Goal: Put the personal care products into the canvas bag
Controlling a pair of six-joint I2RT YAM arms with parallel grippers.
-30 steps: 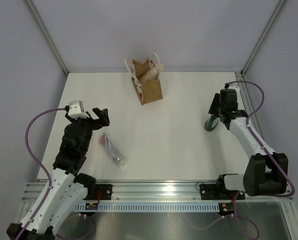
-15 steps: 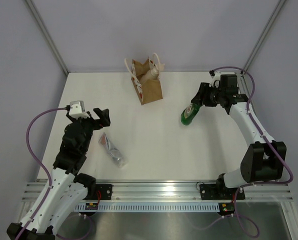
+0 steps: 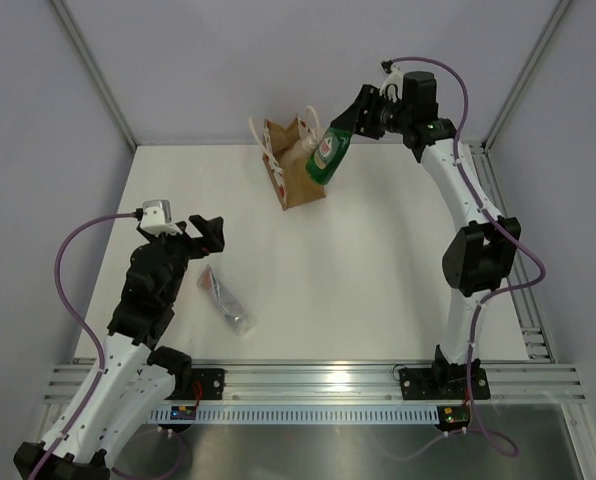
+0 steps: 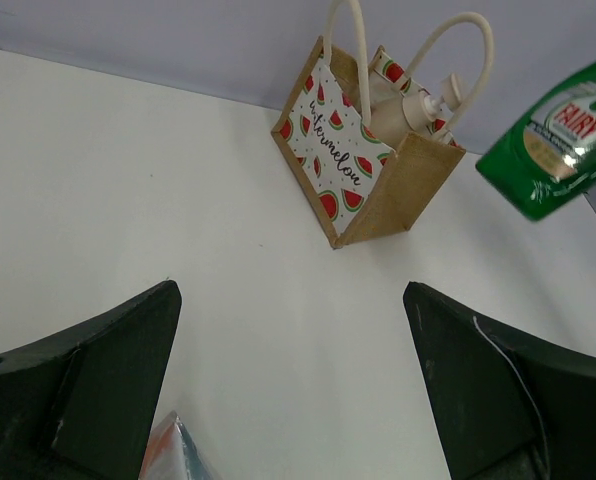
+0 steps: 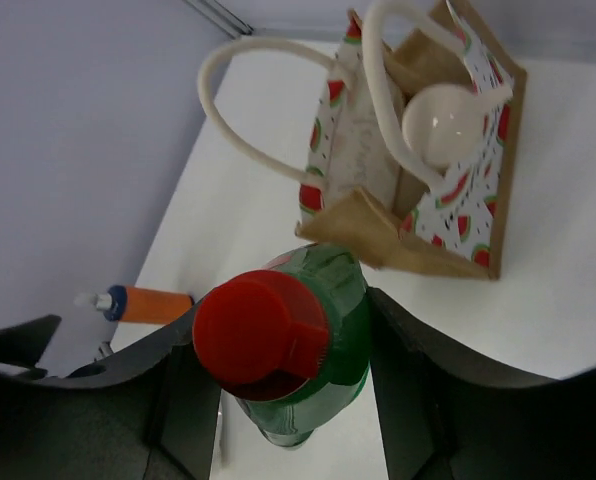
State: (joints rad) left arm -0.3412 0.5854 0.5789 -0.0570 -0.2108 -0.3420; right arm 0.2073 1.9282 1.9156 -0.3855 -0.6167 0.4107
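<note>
The bag (image 3: 300, 180) stands upright near the far edge of the surface (image 3: 398, 270), with 1 pump bottle (image 3: 301, 150) inside it. The right fingers (image 5: 418, 390) are clenched on the green bottle (image 3: 327, 155) with the red cap, holding it tilted in the air close to the bag's handles. The left fingers (image 4: 88, 390) are spread wide, grasping nothing, near the left edge. The tube (image 3: 228, 303) lies flat just beside them, toward the near-left corner. The orange bottle (image 5: 148, 300) lies on its side on the surface.
</note>
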